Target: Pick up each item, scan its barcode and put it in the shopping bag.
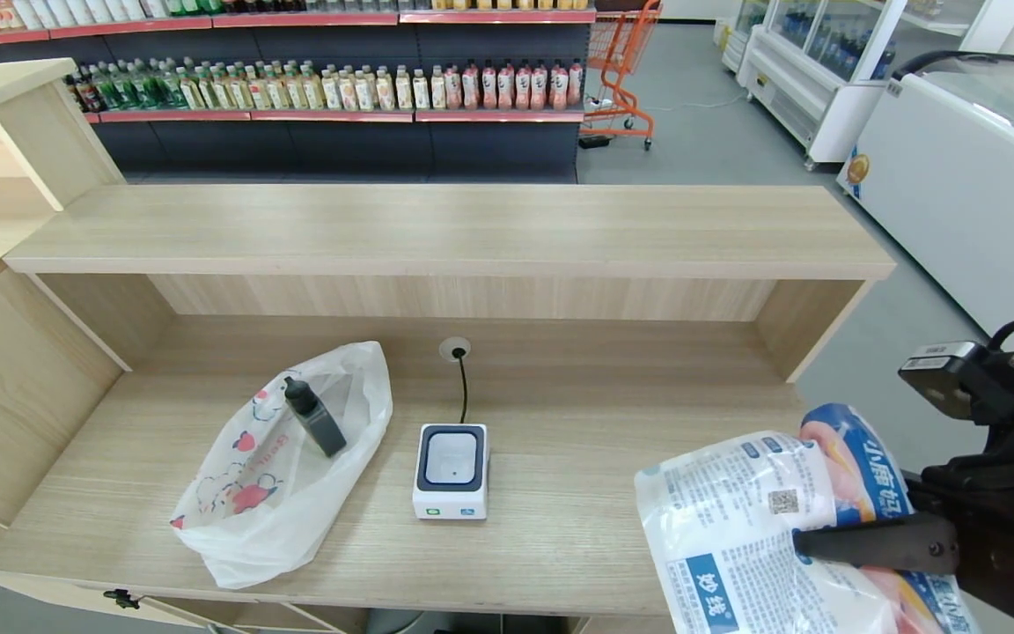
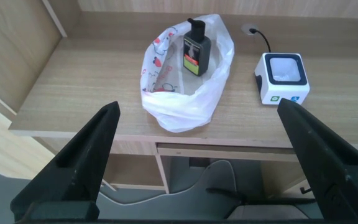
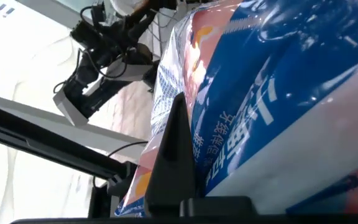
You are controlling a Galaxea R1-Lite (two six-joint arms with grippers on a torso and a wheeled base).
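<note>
Plastic film is slippery: the blue-and-white food packet (image 1: 736,519), clamped in the right gripper (image 1: 859,546) off the counter's (image 1: 560,537) right front corner, may sag or slip before reaching the scanner (image 1: 451,471); the left gripper (image 2: 197,158) hangs fingers apart, facing the shopping bag (image 1: 247,541).

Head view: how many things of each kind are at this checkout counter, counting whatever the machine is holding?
shopping bag: 1
dark bottle, inside the bag: 1
scanner: 1
printed packet, held beside the counter: 1
Total: 4
</note>
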